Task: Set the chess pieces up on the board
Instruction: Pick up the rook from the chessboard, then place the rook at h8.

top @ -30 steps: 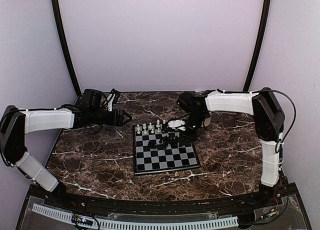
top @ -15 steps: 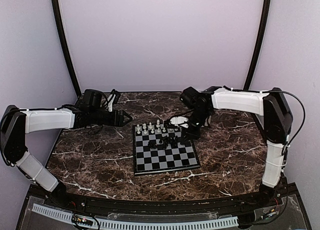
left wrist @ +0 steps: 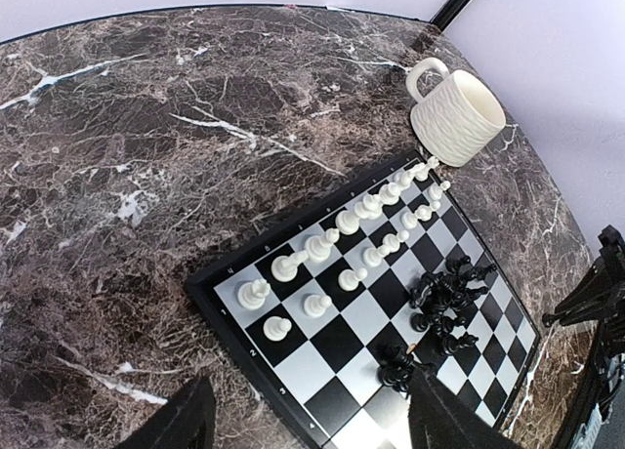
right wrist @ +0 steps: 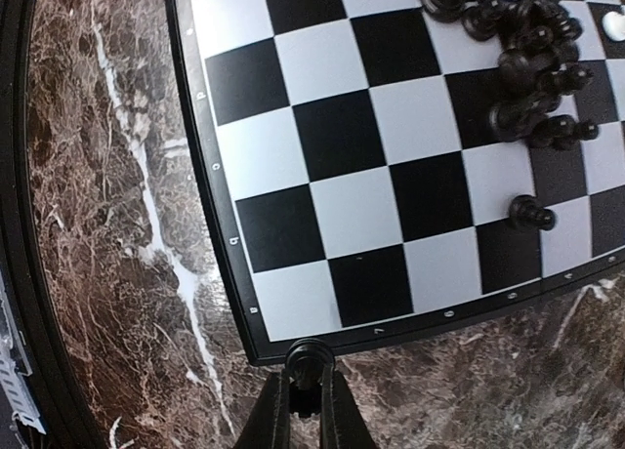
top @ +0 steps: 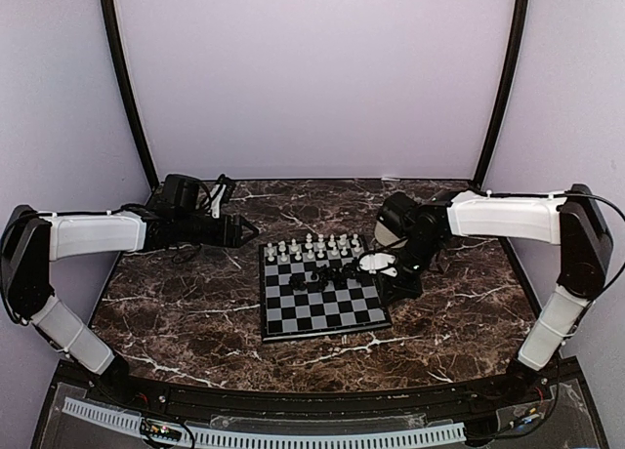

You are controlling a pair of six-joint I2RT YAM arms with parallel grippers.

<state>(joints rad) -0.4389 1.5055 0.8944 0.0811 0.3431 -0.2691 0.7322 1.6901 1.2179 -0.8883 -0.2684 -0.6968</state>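
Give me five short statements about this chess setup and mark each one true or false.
1. The white pieces stand in two rows along one edge of the board. True.
2. The black pieces are lined up in neat rows. False: they huddle in a loose cluster near the middle.
3. The mug stands on the board. False: it stands on the table, just off a corner.
4. The right claw pinches a small black piece. True.
5. The left claw holds a white piece. False: it is open and empty, away from the board.
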